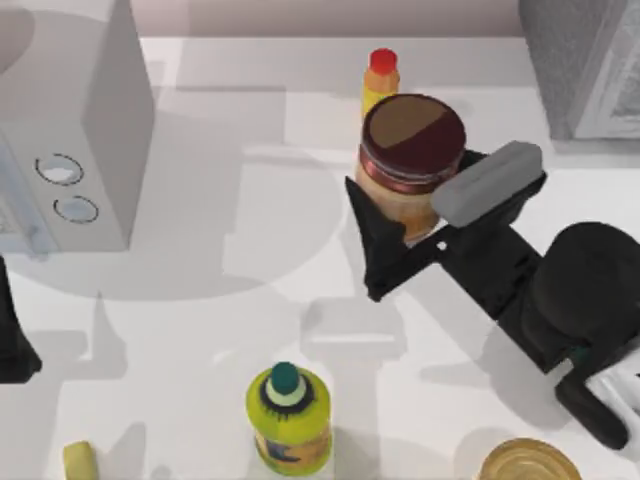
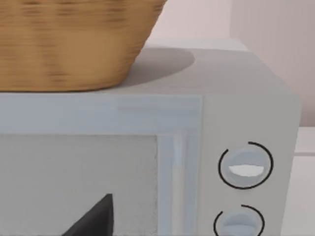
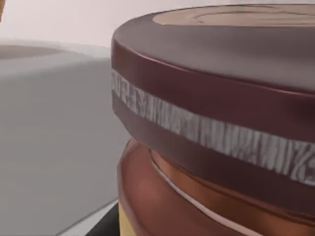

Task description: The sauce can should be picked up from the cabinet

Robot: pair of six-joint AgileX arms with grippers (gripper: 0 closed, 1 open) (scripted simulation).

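Overhead, the white table fills most of the top view, with a pale pinkish wall along the upper edge. The largest thing on it is the pale grey microwave at the upper left, its two round knobs facing down the frame. In the upper right corner stands the dark-grey cabinet, with its lighter framed panel at the frame's edge.

Next in size is my right arm, which reaches in from the lower right; the right gripper sits just right of centre, its dark fingers spread to either side of the sauce can and closed against its orange-tan label, so the can is pinched between them. The can stands upright in the upper middle of the frame, well apart from the cabinet, its glossy maroon top facing the camera. A yellow bottle with a red cap is just behind it.

At the bottom centre is a yellow bottle with a dark green cap, at the lower right edge a gold-topped can, and at the lower left a small yellow object. My left arm is parked at the far left edge.

The right wrist view adds the sauce can's lid up close, with a pale patterned band around its maroon rim. The left wrist view adds a woven basket resting on the microwave's top, and a dark tip of the left gripper; whether it is spread I cannot tell.
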